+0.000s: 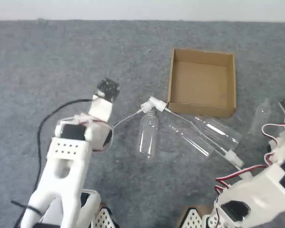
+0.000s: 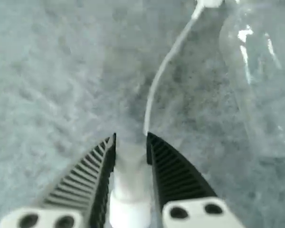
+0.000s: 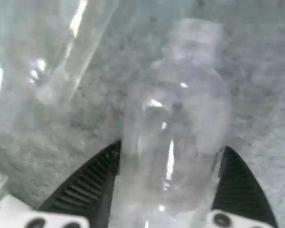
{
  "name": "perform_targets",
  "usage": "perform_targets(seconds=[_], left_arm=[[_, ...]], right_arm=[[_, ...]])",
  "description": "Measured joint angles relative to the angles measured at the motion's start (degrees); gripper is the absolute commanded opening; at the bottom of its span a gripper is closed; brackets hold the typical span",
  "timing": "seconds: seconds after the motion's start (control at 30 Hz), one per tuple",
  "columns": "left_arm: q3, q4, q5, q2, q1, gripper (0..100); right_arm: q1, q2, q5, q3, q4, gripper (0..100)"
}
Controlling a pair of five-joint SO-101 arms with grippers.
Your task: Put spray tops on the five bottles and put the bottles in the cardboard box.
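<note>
The open cardboard box (image 1: 202,110) sits at the back right. A clear bottle (image 1: 148,133) lies mid-table with a white spray top (image 1: 153,103) at its neck, and the thin tube (image 1: 126,118) runs toward my left gripper (image 1: 108,135). That left gripper (image 2: 131,140) is shut on a white spray top part (image 2: 128,185), the tube (image 2: 154,90) leading off its fingertips beside the bottle (image 2: 256,80). Another bottle (image 1: 262,115) lies right of the box. My right gripper (image 3: 171,152) is open around this bottle (image 3: 175,128), a finger on either side, neck pointing away.
Two more clear bottles (image 1: 190,137) (image 1: 218,132) lie slanted just in front of the box, with a second spray top (image 1: 233,159) and its long tube beside them. Grey carpet covers the table, with open room at the left and back.
</note>
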Motion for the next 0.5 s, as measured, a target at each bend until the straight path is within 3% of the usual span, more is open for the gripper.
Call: perform_targets(seconds=[0.27,0.5], left_arm=[[7.4,-6.0,0.1,-0.4,2.1,1],[9.1,-8.1,0.0,-0.4,1.9,1]], right_arm=[[-4.7,0.2,-2.6,-12.3,12.2,26.8],[-6.9,1.2,-4.9,-19.9,16.5,26.7]])
